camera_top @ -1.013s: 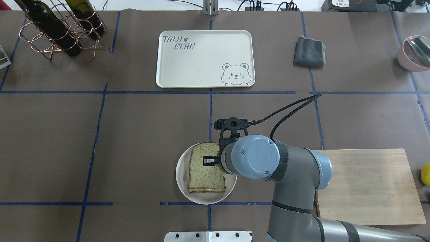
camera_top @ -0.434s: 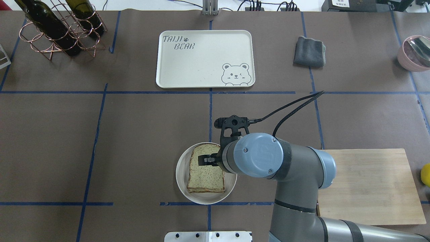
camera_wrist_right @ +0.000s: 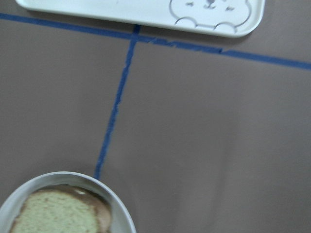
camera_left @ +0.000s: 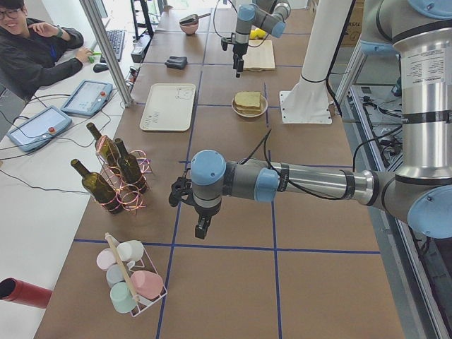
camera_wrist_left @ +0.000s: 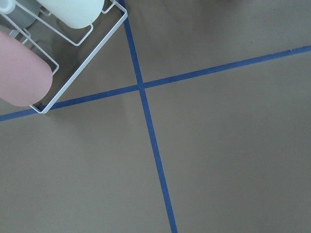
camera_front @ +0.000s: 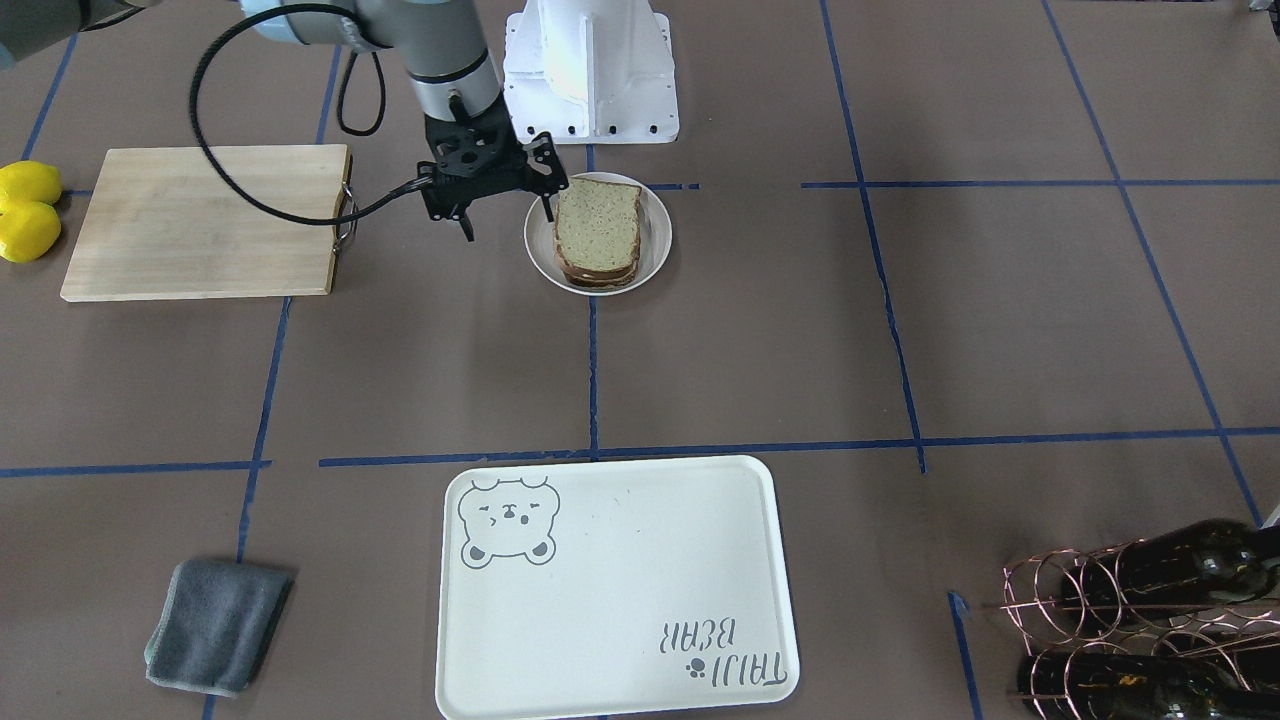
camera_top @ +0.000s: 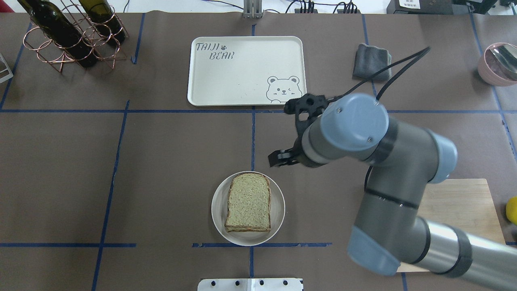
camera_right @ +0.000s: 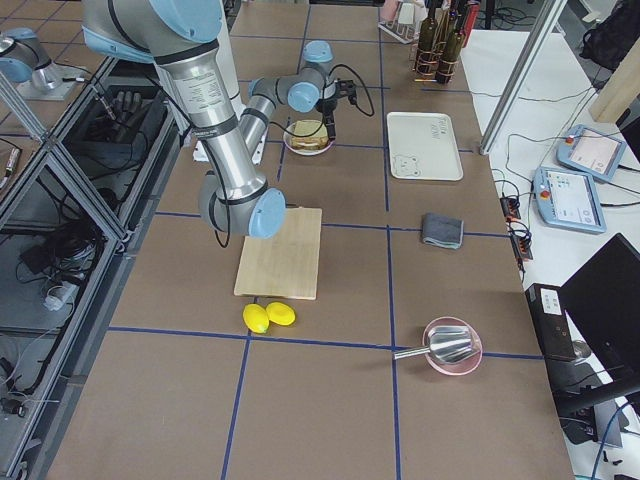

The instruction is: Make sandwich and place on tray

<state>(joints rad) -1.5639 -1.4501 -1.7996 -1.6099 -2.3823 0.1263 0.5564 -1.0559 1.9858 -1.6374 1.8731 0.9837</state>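
Your right gripper (camera_front: pixel 506 222) hangs tips-down with its jaws spread wide and nothing between them. From across the table it sits just beside the round white plate (camera_top: pixel 218 220), on the side toward the light wooden cutting board (camera_front: pixel 200 220). It touches neither the plate nor the bread. Its wrist camera looks down on the plate's rim in the lower left corner and the tray's bear corner along the top, with brown table and blue tape between.

The speckled tan bread sandwich (camera_top: pixel 248 206), two dark-crusted slices stacked square, lies flat in the middle of that plate. What sits between the slices is too small to tell. It is not on the tray yet: the large cream-white rounded plastic tray (camera_top: pixel 242 76) with the grey bear face lies well apart, farther out from the robot and past a blue tape line.

Your left gripper (camera_left: pixel 202 227) shows only in the side view from the table's left end, pointing down over brown table. You cannot tell from there how its jaws stand. Its wrist camera sees a blue tape cross, the corner of a white wire rack (camera_wrist_left: pixel 85 63) and a pink cup (camera_wrist_left: pixel 19 73).

Farther out, a folded grey cloth (camera_top: pixel 371 61) lies beside the tray, and two yellow lemons (camera_front: pixel 28 230) sit past the cutting board's far end.
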